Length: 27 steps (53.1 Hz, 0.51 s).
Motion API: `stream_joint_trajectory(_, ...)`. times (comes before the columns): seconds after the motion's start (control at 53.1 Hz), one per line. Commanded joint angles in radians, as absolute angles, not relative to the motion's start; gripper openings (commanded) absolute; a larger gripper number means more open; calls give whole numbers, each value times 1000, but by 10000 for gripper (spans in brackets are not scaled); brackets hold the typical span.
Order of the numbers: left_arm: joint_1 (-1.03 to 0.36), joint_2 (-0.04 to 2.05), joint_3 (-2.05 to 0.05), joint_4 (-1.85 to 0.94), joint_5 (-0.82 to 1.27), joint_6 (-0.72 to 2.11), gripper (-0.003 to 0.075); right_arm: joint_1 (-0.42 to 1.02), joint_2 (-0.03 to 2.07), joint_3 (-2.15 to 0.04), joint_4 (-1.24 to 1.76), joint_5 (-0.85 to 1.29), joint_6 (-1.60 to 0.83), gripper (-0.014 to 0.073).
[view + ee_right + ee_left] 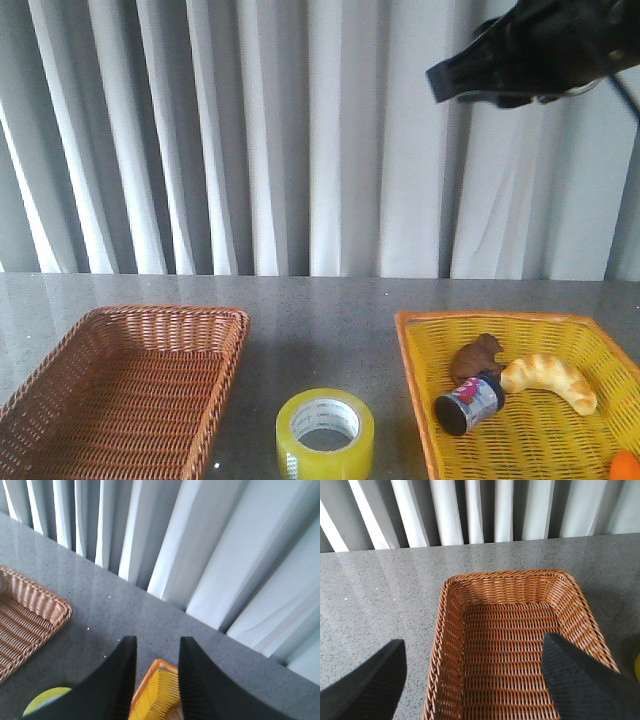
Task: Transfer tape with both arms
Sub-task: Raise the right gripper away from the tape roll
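Tape (324, 433) flat between baskets, hole upward, well below raised right gripper (156, 672), narrowly open, holding nothing.

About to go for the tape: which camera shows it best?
Front view: the whole tape lies flat on the table between both baskets. Right wrist view catches only a yellow sliver; left wrist view just a yellow edge.

- Tape (325, 433) on table (320, 310), btwn 2 baskets: empty basket (125, 385) left, food basket (520, 400) right.
- Right arm (540, 50) raised above right basket.
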<state>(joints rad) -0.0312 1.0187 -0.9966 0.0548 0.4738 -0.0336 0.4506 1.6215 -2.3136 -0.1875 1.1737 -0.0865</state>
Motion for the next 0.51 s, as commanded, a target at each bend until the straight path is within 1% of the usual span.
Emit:
stream_joint_trajectory(0.0,-32,1007,-1031,49,417,-33,531,450,1544,-2338,-230,1113,-82,79)
stream_joint_trajectory(0.075,-32,1007,-1031,49,418,-33,531,450,1515,-2338,-275,1121,-83,-13)
stream_joint_trajectory(0.17,-32,1007,-1031,49,421,-33,531,450,1482,-2328,-307,1135,-83,-8)
stream_joint_trajectory(0.245,-32,1005,-1031,49,428,-33,531,450,1431,-2263,-315,1095,-83,-5)
stream_joint_trajectory(0.358,-32,987,-1031,49,430,-33,531,450,1323,-2040,-356,941,-75,-5)
stream_joint_trajectory(0.49,-34,968,-1031,49,427,-33,531,450,1171,-1725,-416,717,65,-5)
